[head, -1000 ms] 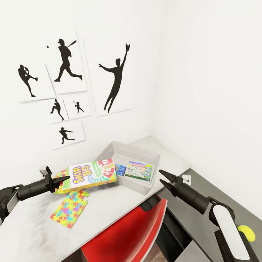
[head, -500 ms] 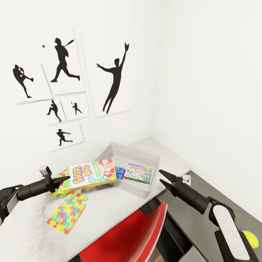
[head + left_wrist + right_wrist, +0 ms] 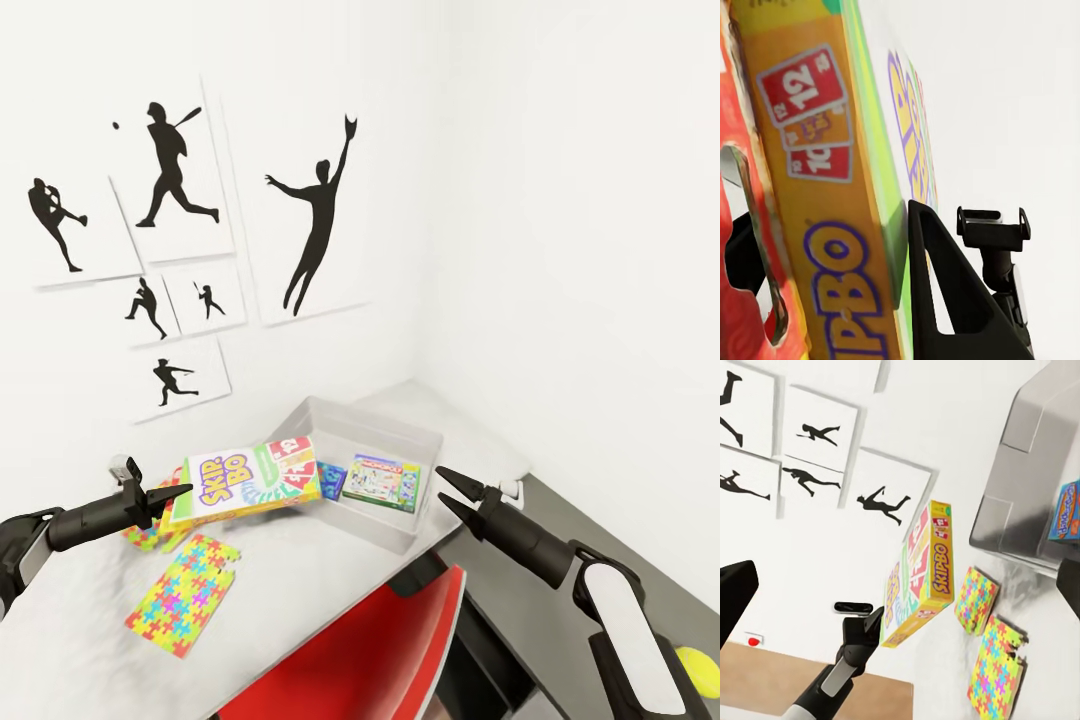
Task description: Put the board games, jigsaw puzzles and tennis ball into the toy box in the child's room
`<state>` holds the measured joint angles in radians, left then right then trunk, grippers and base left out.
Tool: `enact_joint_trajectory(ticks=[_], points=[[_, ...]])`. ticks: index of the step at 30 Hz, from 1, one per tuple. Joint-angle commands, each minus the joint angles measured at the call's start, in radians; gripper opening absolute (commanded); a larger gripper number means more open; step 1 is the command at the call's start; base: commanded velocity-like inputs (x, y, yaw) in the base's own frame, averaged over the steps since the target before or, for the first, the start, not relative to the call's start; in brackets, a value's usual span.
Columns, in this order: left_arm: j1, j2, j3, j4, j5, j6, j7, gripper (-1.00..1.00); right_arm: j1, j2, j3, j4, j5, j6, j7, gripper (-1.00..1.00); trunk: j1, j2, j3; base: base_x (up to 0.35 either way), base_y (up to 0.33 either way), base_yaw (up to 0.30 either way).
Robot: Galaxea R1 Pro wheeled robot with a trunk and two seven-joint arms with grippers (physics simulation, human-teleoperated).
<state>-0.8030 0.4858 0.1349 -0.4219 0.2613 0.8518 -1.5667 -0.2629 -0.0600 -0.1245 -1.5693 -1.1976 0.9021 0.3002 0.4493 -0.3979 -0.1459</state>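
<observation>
My left gripper (image 3: 165, 497) is shut on one end of the Skip-Bo board game (image 3: 250, 480), holding it above the white table (image 3: 300, 570). The box's other end reaches the grey toy box (image 3: 400, 425). The left wrist view shows the Skip-Bo box (image 3: 832, 187) against one black finger (image 3: 945, 292). A Monopoly game (image 3: 383, 480) and a small blue box (image 3: 331, 474) lie inside the toy box. One colourful jigsaw puzzle (image 3: 183, 592) lies flat on the table, and another puzzle (image 3: 140, 528) is partly hidden under the held box. My right gripper (image 3: 443, 487) hangs open and empty beside the toy box. A tennis ball (image 3: 695, 668) shows low at the right.
A red chair (image 3: 370, 660) stands against the table's front edge, below both arms. White walls meet in a corner just behind the toy box, and black silhouette posters (image 3: 180, 170) hang on the left wall. A dark surface (image 3: 560, 520) runs to the right of the table.
The whole picture has shifted slightly, so the camera has moved. Both arms keep their pose and the Skip-Bo box stays in my left gripper.
</observation>
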Motion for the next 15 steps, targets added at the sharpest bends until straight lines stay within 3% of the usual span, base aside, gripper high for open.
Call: enact_joint_trajectory(ticks=[1,15], points=[[-0.001,0.0,0.0,0.0,-0.001,0.01,-0.004,-1.0,-0.001,0.0,-0.001,0.0,0.006,0.005,0.007,1.0,0.001,-0.002,-0.002,0.04,0.01,0.0],[-0.001,-0.001,0.0,0.0,-0.001,0.01,-0.004,-1.0,-0.001,0.0,0.0,0.0,0.006,0.005,0.006,1.0,0.001,-0.002,-0.002,0.005,0.001,0.0]])
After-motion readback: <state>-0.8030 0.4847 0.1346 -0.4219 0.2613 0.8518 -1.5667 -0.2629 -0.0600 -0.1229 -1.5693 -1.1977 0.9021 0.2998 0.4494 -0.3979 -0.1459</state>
